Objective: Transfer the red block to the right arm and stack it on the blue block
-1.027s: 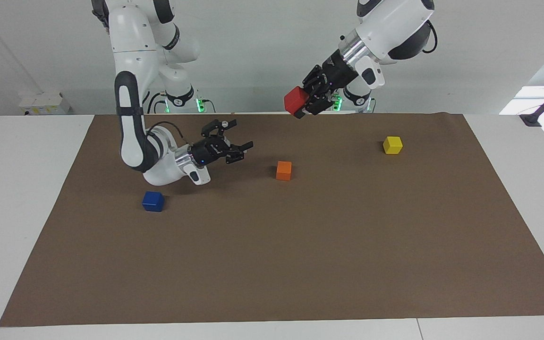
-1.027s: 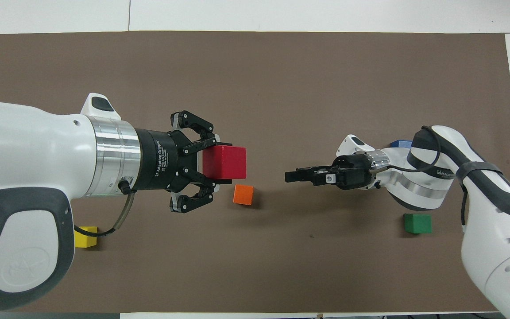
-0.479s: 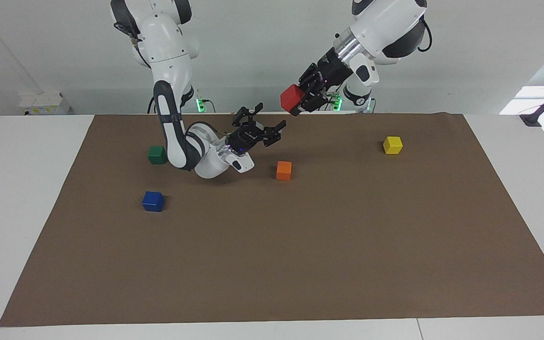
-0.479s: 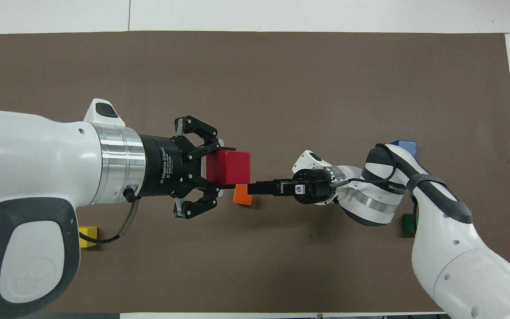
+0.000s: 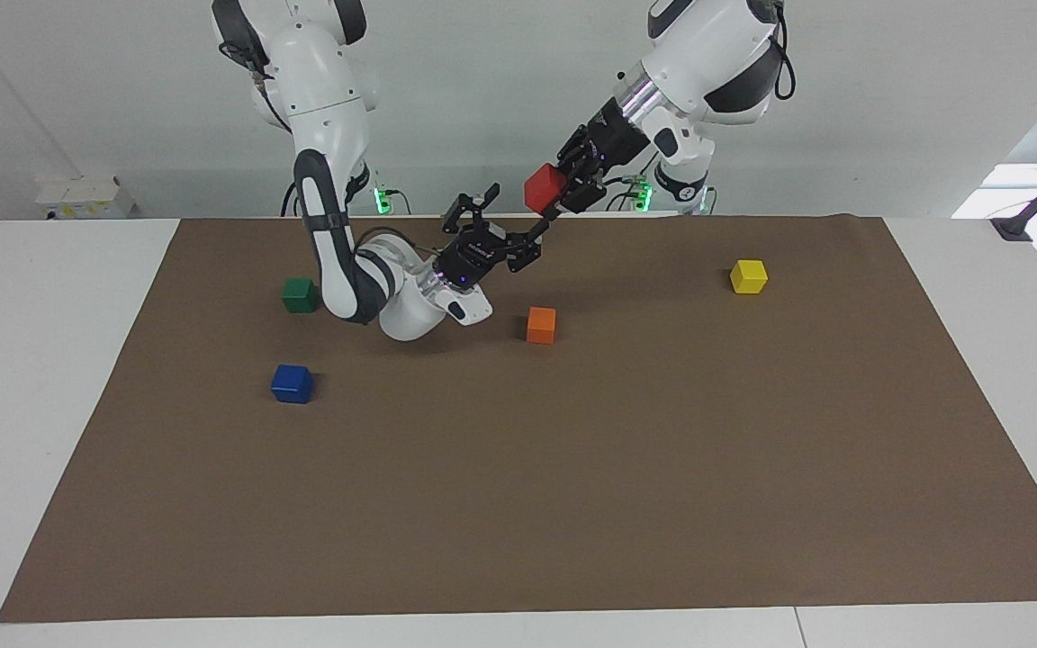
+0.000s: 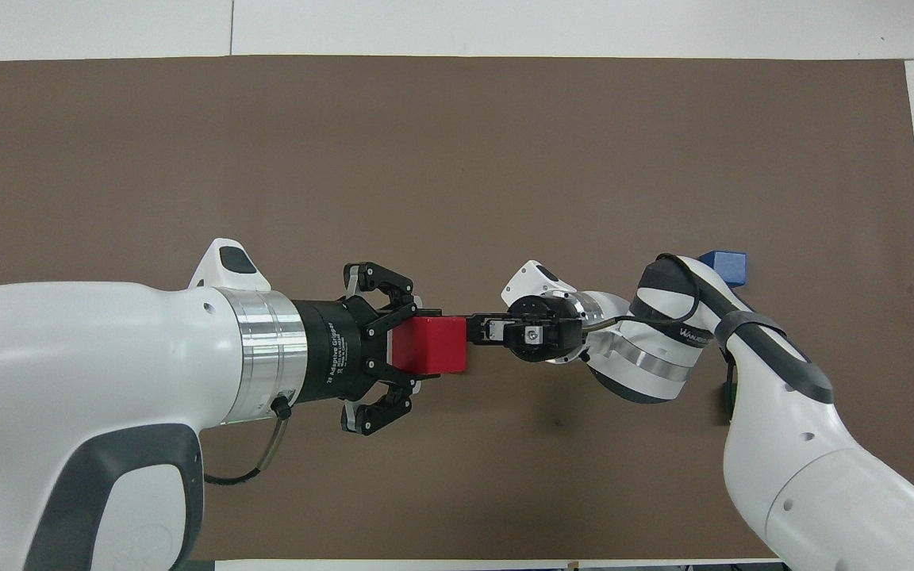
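The left gripper (image 5: 556, 200) is up in the air over the edge of the brown mat (image 5: 572, 468) nearest the robots, its fingers clamped on the red block (image 5: 545, 187), which hangs clear of the surface (image 5: 50, 360). In the overhead view the same gripper (image 6: 433, 349) points toward the right arm's end, with the red block (image 6: 428, 355) sticking out of its fingers. The right gripper (image 5: 508, 230) is raised just beside and slightly below the red block, its fingers spread wide; one fingertip (image 5: 540, 230) reaches to the block's lower edge, and I cannot tell whether it touches. From overhead the right gripper (image 6: 479, 329) comes end-on at the block, right against its free face. The blue block (image 5: 292, 383) sits on the mat toward the right arm's end, farther from the robots than the green block (image 5: 300, 294) and well apart from both grippers; overhead, the blue block (image 6: 725, 266) peeks out past the right arm (image 6: 743, 373). The orange block (image 5: 541, 325) lies on the mat near the middle, under the two grippers as seen from above and hidden there. The yellow block (image 5: 748, 276) rests toward the left arm's end, alone.
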You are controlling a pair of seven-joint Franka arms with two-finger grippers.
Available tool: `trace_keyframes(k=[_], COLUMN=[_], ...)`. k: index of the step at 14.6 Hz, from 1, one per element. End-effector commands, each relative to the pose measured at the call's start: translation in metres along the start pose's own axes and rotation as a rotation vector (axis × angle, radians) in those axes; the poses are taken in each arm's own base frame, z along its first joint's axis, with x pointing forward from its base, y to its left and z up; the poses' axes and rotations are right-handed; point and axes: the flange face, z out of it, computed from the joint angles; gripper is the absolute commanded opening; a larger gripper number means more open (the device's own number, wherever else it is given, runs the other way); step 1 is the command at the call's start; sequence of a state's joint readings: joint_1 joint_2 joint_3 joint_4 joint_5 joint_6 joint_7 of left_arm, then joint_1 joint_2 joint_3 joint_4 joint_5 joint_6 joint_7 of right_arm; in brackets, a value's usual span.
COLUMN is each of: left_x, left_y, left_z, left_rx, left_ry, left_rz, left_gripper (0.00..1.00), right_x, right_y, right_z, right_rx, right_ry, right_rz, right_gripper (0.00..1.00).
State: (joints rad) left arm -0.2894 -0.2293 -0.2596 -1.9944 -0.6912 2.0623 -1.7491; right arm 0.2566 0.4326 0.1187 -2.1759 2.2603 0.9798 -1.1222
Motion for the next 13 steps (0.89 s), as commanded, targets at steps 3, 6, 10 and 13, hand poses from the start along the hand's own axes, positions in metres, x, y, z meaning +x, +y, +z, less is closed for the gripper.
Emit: trace_keyframes(k=[3, 6, 10, 13], left_x=[-0.0054, -0.0074, -0.0065, -0.0065], left_y=[-0.0199, -0.0197, -0.0188, -0.0188], left_z=[0.009, 0.0152, 0.0154, 0.0154], left_rx=[-0.052, -0.052, -0.053, -0.053], left_ry=[-0.022, -0.024, -0.024, -0.024], left_rz=[-0.006, -0.012, -0.014, -0.016], left_gripper=[0.0, 0.0, 0.0, 0.0], right_x=[0.0013, -0.0013, -0.0006, -0.0018], right_y=[0.0115, 0.0145, 0.013, 0.0155], right_z=[0.012, 0.0142, 0.015, 0.0156], right_rx=[0.011, 0.009, 0.01, -0.009], right_ry=[0.019, 0.015, 0.014, 0.018], right_rz=[-0.052, -0.051, -0.056, -0.087], right_gripper=[1.0, 1.0, 0.79, 0.03])
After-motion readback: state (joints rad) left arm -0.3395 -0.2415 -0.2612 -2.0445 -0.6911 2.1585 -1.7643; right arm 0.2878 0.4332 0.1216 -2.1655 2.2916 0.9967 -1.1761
